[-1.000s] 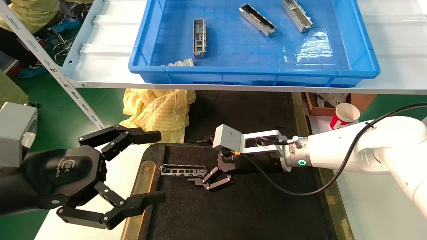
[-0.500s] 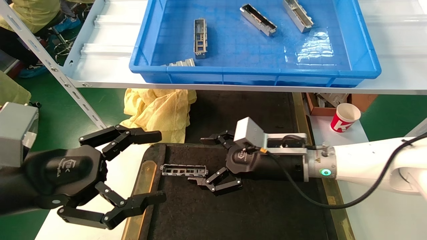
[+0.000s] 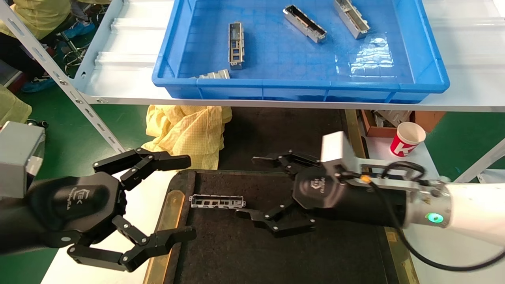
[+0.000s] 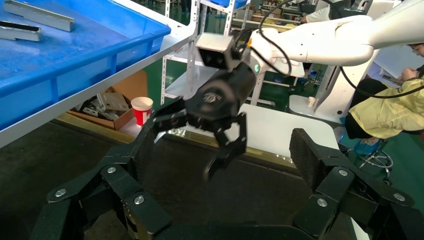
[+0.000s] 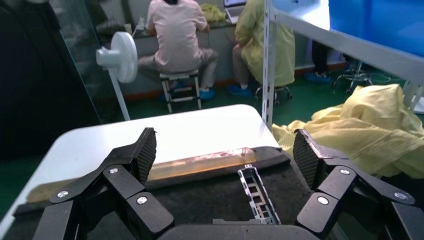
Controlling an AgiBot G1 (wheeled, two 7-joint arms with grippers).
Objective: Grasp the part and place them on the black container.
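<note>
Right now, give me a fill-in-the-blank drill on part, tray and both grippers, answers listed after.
1. The part lies flat on the black container, near its ____ brass strip.
2. The right gripper has its fingers ____, clear of the part.
3. The left gripper is open and holds ____.
4. The other parts lie in the ____ bin on the shelf.

Answers: left; open; nothing; blue

part (image 3: 217,201): silver-grey, flat | on black container (image 3: 315,256), left side
</note>
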